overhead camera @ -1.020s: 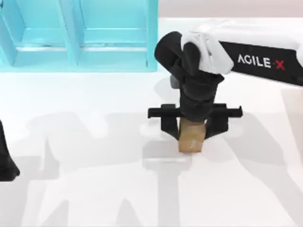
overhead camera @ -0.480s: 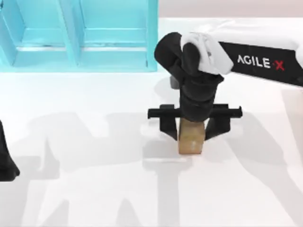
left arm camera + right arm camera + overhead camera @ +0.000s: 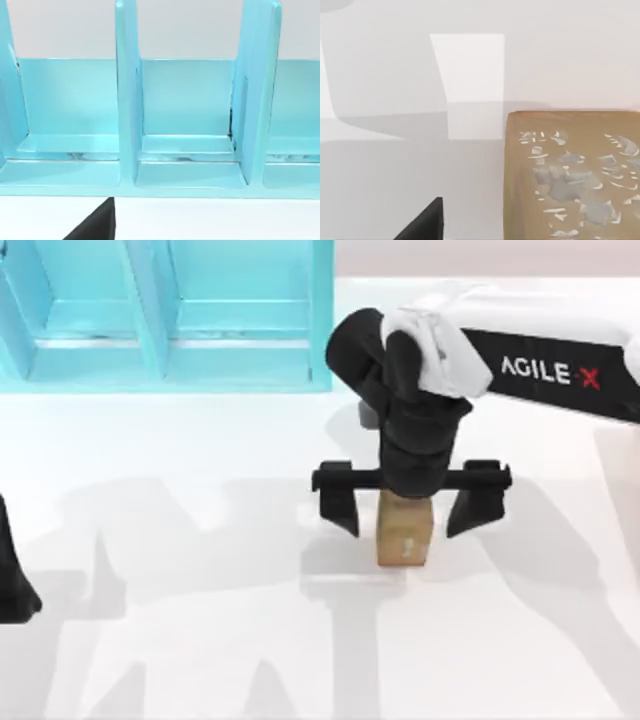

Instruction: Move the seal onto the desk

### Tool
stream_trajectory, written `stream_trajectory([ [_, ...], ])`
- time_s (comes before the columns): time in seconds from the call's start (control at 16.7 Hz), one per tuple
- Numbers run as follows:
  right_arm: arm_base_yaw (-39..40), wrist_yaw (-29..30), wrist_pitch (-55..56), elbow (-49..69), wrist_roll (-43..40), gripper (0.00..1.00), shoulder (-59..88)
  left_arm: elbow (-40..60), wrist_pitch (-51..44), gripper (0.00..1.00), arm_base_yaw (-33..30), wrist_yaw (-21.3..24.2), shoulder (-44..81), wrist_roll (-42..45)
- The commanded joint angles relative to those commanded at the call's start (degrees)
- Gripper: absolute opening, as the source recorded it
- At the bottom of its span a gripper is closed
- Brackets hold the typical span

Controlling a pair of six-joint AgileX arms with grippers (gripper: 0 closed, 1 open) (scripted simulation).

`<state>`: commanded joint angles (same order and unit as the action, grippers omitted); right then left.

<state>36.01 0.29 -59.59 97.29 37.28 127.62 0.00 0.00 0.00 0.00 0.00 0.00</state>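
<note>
Fingers just spread apart, so the right pincer [image 3: 406, 508] has let go of the seal [image 3: 404, 533].
Seal now stands on the white worktop [image 3: 200, 640], well clear of the blue shelf [image 3: 165, 315]. Lifting off crooked could clip it and tip it. Left pincer [image 3: 15, 585] sits parked at the left edge.

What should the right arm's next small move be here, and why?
Probably a straight lift of the right gripper away from the seal. Its jaws stand spread wide, clear of the block on both sides, and the seal sits upright on the white desk, in front of the turquoise shelf. Rising before moving sideways should avoid knocking it. The left arm sits parked at the table's left edge.
</note>
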Motion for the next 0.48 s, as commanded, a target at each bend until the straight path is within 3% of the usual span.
stream_trajectory([
  [0.48, 0.3, 0.0, -6.6, 6.7, -0.1, 1.00, 0.7, 0.0, 0.0, 1.00, 0.0, 0.0, 0.0, 0.0],
])
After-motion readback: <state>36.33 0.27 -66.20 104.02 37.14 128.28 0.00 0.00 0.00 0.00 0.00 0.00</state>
